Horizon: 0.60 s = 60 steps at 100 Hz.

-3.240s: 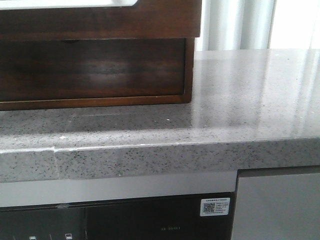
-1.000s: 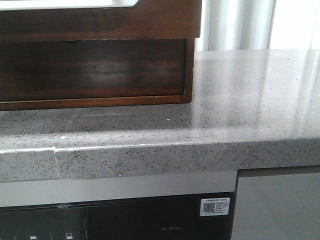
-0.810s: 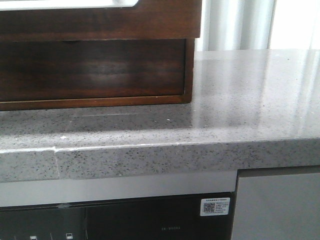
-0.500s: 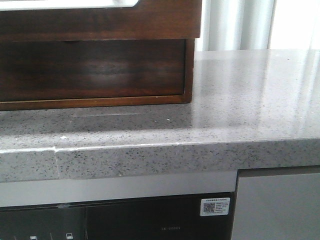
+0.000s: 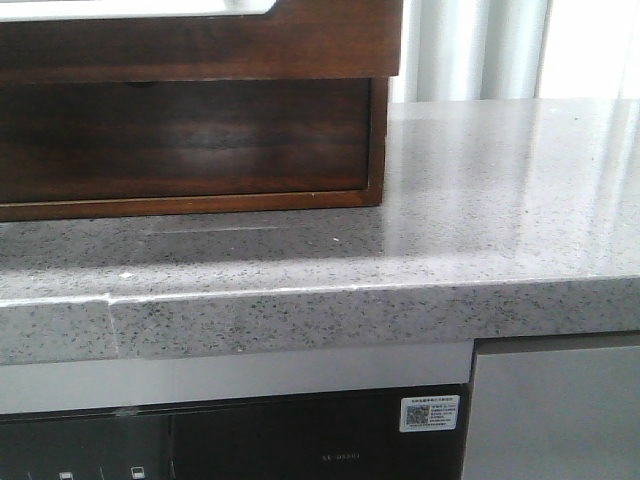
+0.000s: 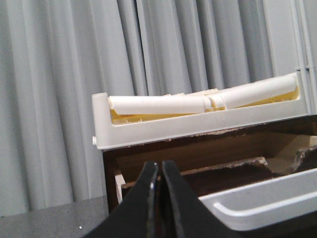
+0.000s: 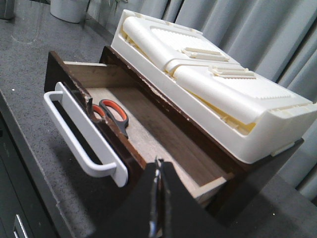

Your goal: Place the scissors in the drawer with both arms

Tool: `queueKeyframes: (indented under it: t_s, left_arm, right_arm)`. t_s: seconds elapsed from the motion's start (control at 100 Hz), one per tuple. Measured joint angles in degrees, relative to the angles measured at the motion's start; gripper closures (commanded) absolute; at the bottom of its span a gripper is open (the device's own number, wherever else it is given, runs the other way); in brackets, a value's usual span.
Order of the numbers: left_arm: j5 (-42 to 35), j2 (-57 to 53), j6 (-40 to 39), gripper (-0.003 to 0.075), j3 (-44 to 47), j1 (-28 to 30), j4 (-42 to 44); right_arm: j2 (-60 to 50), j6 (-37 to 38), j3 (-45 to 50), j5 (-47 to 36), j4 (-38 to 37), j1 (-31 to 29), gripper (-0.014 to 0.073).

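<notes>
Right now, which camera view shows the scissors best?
The right wrist view: the scissors lie inside the open drawer, handles plainly visible. The front and left wrist views show no scissors.

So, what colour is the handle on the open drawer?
White handle, on the dark brown drawer; clearest in the right wrist view.

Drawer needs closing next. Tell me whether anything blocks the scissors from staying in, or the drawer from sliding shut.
Nothing visible does. The scissors already lie flat on the floor of the open drawer, just behind its front panel, below the rim. The right tool hovers shut above the drawer's near end, touching neither.
</notes>
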Motion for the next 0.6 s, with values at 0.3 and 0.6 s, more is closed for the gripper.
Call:
queueKeyframes:
  t_s: [0.3,0.6]
  left_arm:
    - [0.1,0.0,0.0,0.0739,4.4,0.0,-1.9]
    - [3.5,0.0,0.0,0.074,4.6,0.0,-1.9]
  right_arm:
    - [-15.1,0.0,16.4,-1.1,0.1,0.0,0.0658]
    - [-25.5,0.0,27.6,-1.1,1.0,0.0,0.0658]
